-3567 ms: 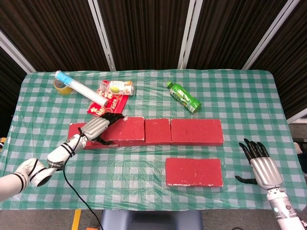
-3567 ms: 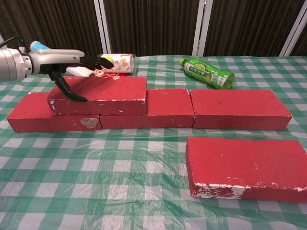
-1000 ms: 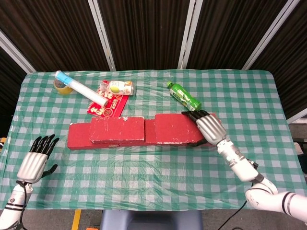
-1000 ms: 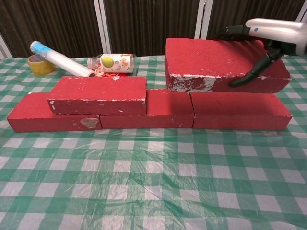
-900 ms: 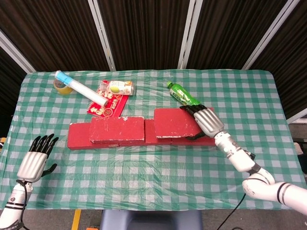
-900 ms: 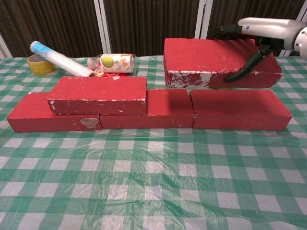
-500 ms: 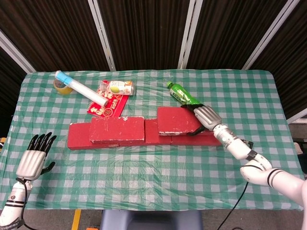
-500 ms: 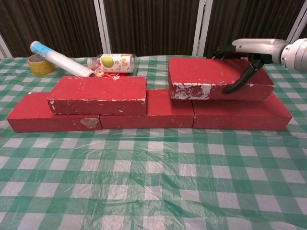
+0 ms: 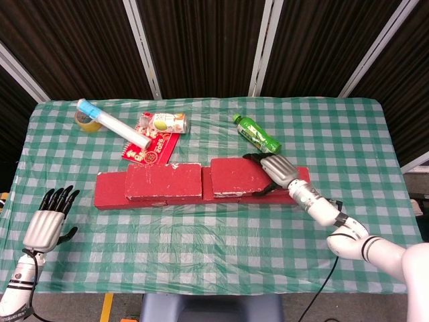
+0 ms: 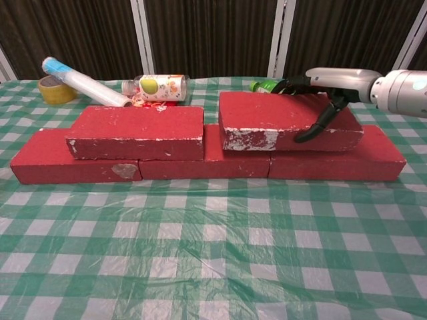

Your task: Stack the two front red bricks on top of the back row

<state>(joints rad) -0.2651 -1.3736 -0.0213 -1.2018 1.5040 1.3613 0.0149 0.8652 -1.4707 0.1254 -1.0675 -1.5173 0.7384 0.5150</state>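
The back row of red bricks (image 10: 200, 165) runs across the table's middle. One red brick (image 10: 137, 130) lies on top of the row's left part, with no hand on it. A second red brick (image 10: 283, 120) is held just above the row, over the middle and right bricks, a little higher than the first and a short gap from it. My right hand (image 10: 321, 90) grips this second brick (image 9: 236, 176) at its right end, fingers over the top and back, thumb on the front face. My left hand (image 9: 45, 227) hangs open near the front left table edge, holding nothing.
Behind the row lie a green bottle (image 9: 257, 135), a fruit-print can (image 9: 164, 122) on a red packet (image 9: 149, 146), a white-and-blue roll (image 9: 110, 124) and a tape roll (image 9: 84, 119). The green checked cloth (image 9: 201, 248) covers the table in front of the bricks.
My right hand has lifted the second brick off the table in front and moved it over the back row, slightly left toward the first stacked brick. The left hand has moved from the first stacked brick to near the front left table edge.
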